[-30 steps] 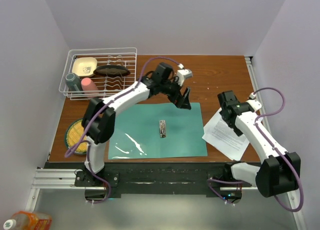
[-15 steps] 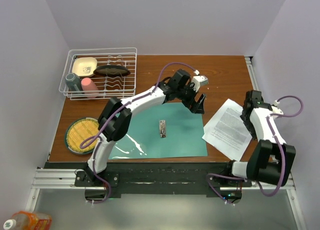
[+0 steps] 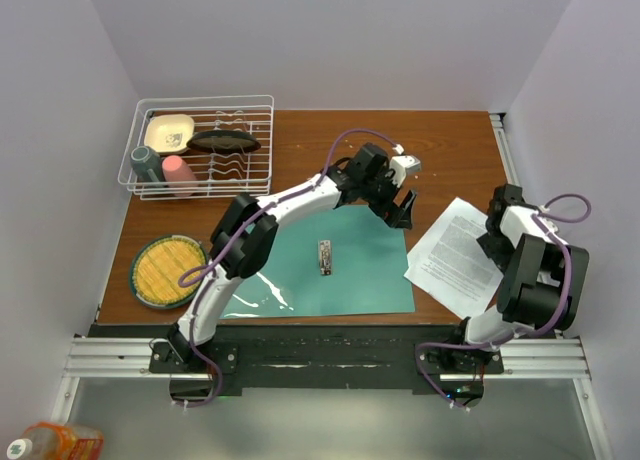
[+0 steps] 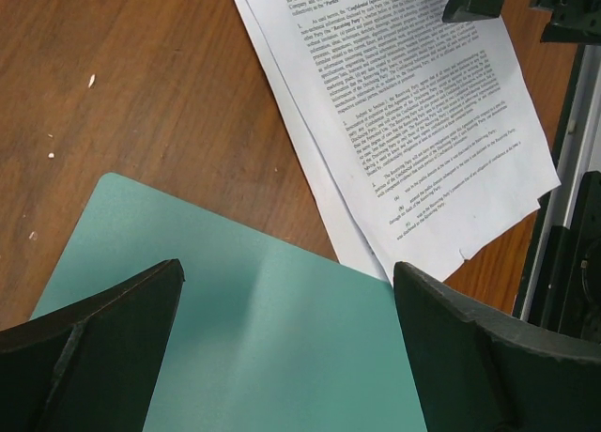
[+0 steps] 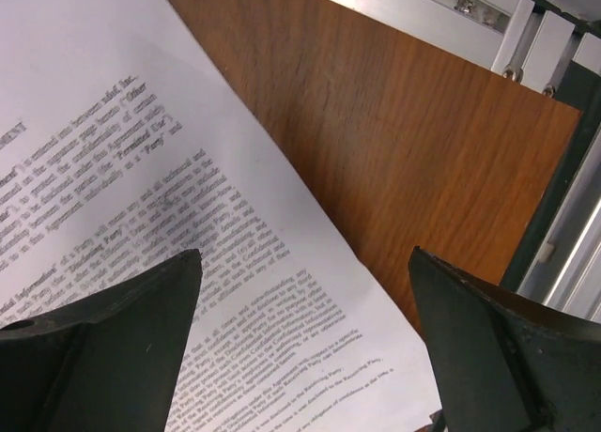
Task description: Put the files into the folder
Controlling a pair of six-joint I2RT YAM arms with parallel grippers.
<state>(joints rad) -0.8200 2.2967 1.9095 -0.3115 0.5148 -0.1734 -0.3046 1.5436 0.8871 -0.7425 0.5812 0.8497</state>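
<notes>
The teal folder [image 3: 330, 265] lies open and flat on the table, its metal clip [image 3: 324, 256] at the spine. The files [image 3: 460, 258], white printed sheets, lie fanned on the wood just right of it. My left gripper [image 3: 404, 212] is open and empty over the folder's far right corner; the left wrist view shows the folder [image 4: 254, 347] between the fingers and the files [image 4: 413, 122] beyond. My right gripper [image 3: 500, 230] is open, low over the right edge of the files [image 5: 188, 244], which fill the right wrist view.
A wire dish rack [image 3: 200, 145] with cups, a dish and a dark bowl stands at the far left. A round yellow woven mat [image 3: 165, 271] lies at the near left. A metal rail [image 3: 515, 175] runs along the table's right edge.
My left gripper moved right from the folder's far right part to its far right corner. My right gripper swung from the files' middle to their right edge.
</notes>
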